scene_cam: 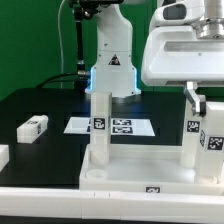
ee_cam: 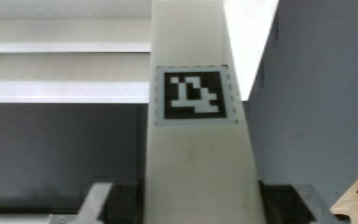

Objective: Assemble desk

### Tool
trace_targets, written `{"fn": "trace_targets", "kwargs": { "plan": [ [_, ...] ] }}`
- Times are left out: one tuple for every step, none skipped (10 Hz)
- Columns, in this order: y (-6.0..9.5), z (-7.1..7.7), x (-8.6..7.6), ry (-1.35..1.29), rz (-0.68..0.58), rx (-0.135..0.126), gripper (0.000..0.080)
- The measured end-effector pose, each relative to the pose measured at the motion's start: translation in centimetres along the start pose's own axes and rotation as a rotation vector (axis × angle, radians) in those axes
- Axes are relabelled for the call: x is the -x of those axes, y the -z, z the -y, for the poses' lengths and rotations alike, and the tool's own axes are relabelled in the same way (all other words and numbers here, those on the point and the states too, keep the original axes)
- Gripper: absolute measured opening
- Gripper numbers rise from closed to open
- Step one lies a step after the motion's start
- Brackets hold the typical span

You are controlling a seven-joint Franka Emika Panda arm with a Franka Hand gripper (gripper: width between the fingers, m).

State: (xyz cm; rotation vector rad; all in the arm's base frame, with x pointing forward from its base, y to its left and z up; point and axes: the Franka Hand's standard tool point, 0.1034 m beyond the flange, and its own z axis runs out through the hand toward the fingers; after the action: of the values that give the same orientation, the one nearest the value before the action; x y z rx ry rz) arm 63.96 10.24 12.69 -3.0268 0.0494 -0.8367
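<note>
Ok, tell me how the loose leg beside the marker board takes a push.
The loose leg is square-sided and lying flat, so it should slide, not roll. Hard-looking plastic, probably stiff. Small, likely light; it may spin if pushed off-centre.

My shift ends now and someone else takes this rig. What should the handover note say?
Pincer: shut on the gripped leg, upright over the tabletop at the exterior view's right; seating not visible.
Done: the standing leg is upright in the tabletop, toward that view's left.
Left: finish the gripped leg, then fit the loose leg lying on the black table, and any others.
</note>
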Motion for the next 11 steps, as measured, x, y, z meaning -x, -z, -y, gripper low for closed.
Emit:
{"fn": "trace_targets", "kwargs": {
  "plan": [
    [0.0,0.0,0.0,0.0,0.0,0.0,0.0505],
    [0.0,0.0,0.0,0.0,0.0,0.0,0.0505],
    [0.0,0.0,0.0,0.0,0.0,0.0,0.0619],
    [0.0,-0.2,0.0,0.004,0.001,0.002,0.0643],
    [0.0,-0.5,-0.1,0.006,0.0,0.005,0.0643],
    [0.0,-0.6,-0.2,0.006,0.0,0.006,0.0643],
    [0.2,-0.6,-0.3,0.005,0.003,0.004,0.0649],
    [0.8,-0.6,-0.8,0.0,0.008,0.0,0.0649],
    [1.5,-0.5,-1.4,-0.006,0.027,-0.005,0.0649],
    [2.0,-0.6,-1.9,-0.004,0.034,-0.008,0.0649],
    [2.3,-0.5,-2.0,-0.008,0.063,-0.01,0.0649]
  ]
}}
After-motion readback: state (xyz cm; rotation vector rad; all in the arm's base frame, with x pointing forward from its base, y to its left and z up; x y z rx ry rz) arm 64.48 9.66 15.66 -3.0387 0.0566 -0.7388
